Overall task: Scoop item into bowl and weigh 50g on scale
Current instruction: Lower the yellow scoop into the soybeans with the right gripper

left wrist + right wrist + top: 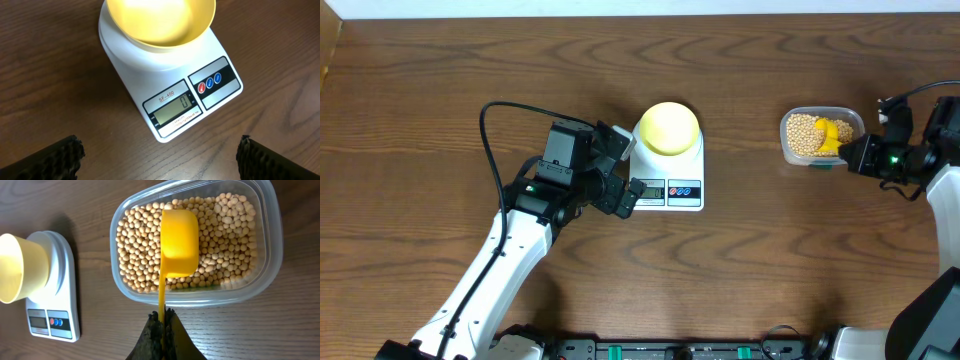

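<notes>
1. Two robot arms are working at a wooden table (770, 270). The left gripper (622, 170) is hovering just beside the display edge of the scale (150, 70), its fingers spread wide and holding nothing.
2. The bowl (668, 127) is sitting on the scale's round platform, showing only its bare pale yellow inside in the left wrist view. The display (175, 112) below it is reading zero, with coloured buttons alongside.
3. The right gripper (162, 322) is working at the table's right side, well apart from the scale. It is clamping tight on the thin handle of a bright yellow scoop (179, 240).
4. The scoop's cup is resting on the beans (140, 255) inside a clear plastic tub (270, 255), with its handle crossing the tub's near rim.
5. The beans are lying heaped across the tub's floor, surrounding the scoop on all sides.
</notes>
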Robot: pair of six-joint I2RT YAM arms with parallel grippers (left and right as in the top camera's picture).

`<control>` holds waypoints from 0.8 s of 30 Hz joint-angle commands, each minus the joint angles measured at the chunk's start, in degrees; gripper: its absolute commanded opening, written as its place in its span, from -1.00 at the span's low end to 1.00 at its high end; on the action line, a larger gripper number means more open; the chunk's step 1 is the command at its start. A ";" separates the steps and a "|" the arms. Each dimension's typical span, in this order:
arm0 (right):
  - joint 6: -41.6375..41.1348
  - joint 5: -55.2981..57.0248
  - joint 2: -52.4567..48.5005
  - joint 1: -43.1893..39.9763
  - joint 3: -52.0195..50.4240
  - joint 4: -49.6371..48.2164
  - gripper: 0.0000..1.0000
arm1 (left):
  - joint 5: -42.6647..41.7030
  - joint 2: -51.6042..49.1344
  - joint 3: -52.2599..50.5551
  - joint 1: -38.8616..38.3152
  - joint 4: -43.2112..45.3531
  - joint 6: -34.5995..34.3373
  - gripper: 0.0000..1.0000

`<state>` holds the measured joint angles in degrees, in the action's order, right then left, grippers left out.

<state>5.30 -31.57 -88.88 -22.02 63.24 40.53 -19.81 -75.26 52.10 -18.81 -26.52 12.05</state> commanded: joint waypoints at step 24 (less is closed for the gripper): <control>-4.17 -13.49 -0.83 -6.27 -5.31 -3.08 -0.98 | -0.48 -0.39 -0.33 0.24 0.02 0.31 1.00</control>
<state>1.91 -40.36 -88.88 -26.89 58.61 37.08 -19.81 -75.26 52.10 -18.81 -26.52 12.08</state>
